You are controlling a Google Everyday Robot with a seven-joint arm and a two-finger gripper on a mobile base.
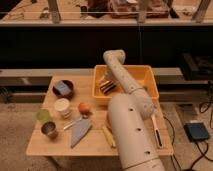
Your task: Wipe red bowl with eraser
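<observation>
The robot's white arm (131, 125) fills the front of the view, rising from the bottom edge, bending at an elbow over the back of the scene and dipping down into a bin

The wooden surface (60, 145) carries everything else, with the yellow bin (145, 75) standing at its back right part

The red bowl (107, 120) sits on the surface in front of the bin, and the arm hides most of it, so only an orange-red sliver shows at the arm's left edge

A dark bowl (63, 89) with a blue block in it stands at the back left

A grey wedge-shaped flat thing (80, 131) lies near the front, left of the arm

Left of it stand a white cup (62, 106), a green cup (44, 116) and a metal cup (49, 130), the metal one nearest the front edge

A small orange round thing (85, 107) sits just beside the white cup, on its right

A yellow oblong thing (109, 136) lies beside the arm, and a long thin tool (156, 131) lies near the right edge

The eraser (108, 88), black with pale stripes, lies inside the yellow bin, in its left part

The gripper (104, 80) hangs in the bin directly over the eraser, its fingers apart; whether they touch the eraser cannot be told
</observation>
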